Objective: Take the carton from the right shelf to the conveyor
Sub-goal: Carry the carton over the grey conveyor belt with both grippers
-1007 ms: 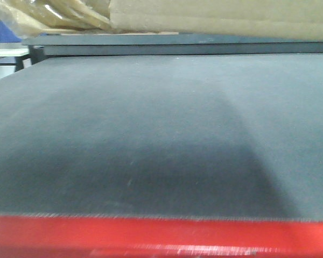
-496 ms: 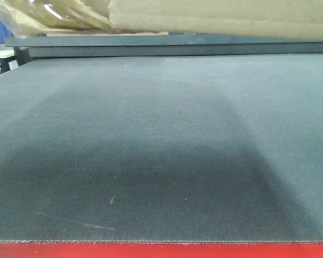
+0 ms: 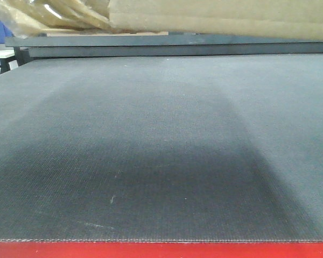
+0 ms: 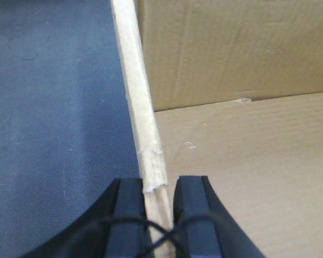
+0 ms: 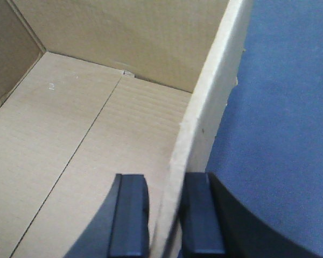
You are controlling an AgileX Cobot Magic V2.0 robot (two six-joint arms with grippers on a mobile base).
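**Q:** Where's the carton relative to the grippers?

**A:** Left wrist view: the left gripper (image 4: pixel 159 217) is clamped on the carton (image 4: pixel 247 177)'s side wall, w/ one black pad (image 4: pixel 126 215) outside and one inside. The wall's top edge runs up-frame from betw. them. The carton's open interior is to the right, the dark conveyor (image 4: pixel 54 107) belt to the left.

**Q:** And the right side?

**A:** Mirror image. The right gripper (image 5: pixel 167 215) pinches the opp. wall, w/ carton floor at left and belt at right.

**Q:** Is the carton resting on the belt?

**A:** Can't tell. It's over the conveyor. The front view shows the belt w/ a broad dark shadow (image 3: pixel 151 183), a red edge strip (image 3: pixel 161 250) at the bottom, and a grey ledge (image 3: pixel 220 16) beyond the far end.
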